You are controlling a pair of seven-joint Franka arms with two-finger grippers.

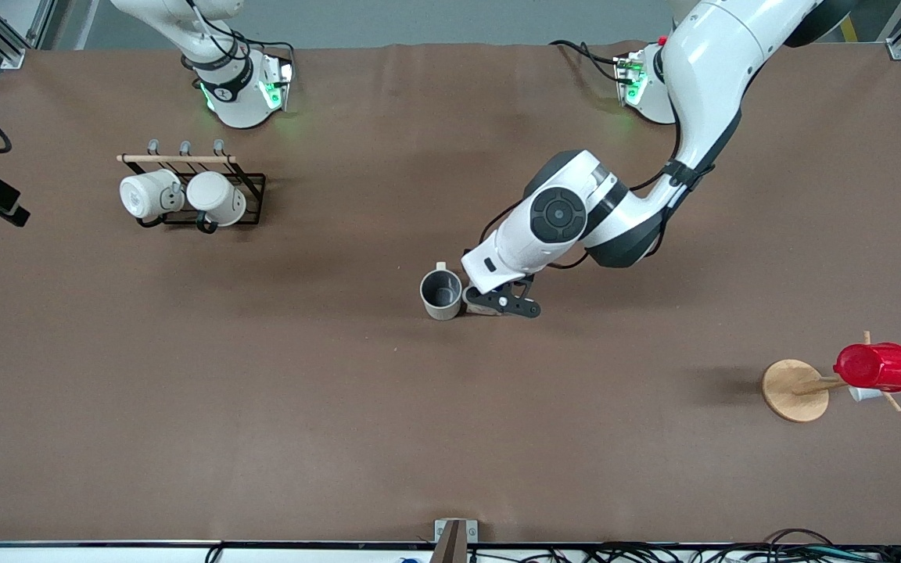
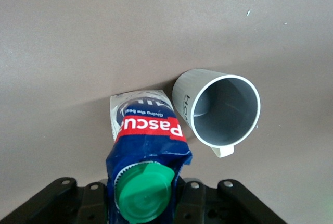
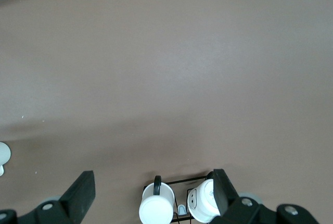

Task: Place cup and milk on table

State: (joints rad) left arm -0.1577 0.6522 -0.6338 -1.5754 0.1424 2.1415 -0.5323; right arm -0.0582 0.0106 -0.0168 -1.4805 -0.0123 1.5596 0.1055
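Standing mid-desk in the front view: pale grey-beige ceramic mug [image 1: 441, 295], dark grey inside, upright on the matte brown desk [image 1: 263, 407]. Left pincer [image 1: 502, 303] just beside it, toward the left arm's end. Right arm waits with its pincer at the desk's left edge.

Left wrist view: left pincer [image 2: 147, 195] clamped on the white and dark blue milk carton [image 2: 147, 143], red label, round green cap [image 2: 144, 193]; mug [image 2: 218, 109] just beside the carton, handle visible, dark lettering.

Right wrist view: right pincer [image 3: 151, 193] spread wide, holding nothing, over two white mugs [image 3: 179, 206] on a black wire rack [image 3: 182, 182].
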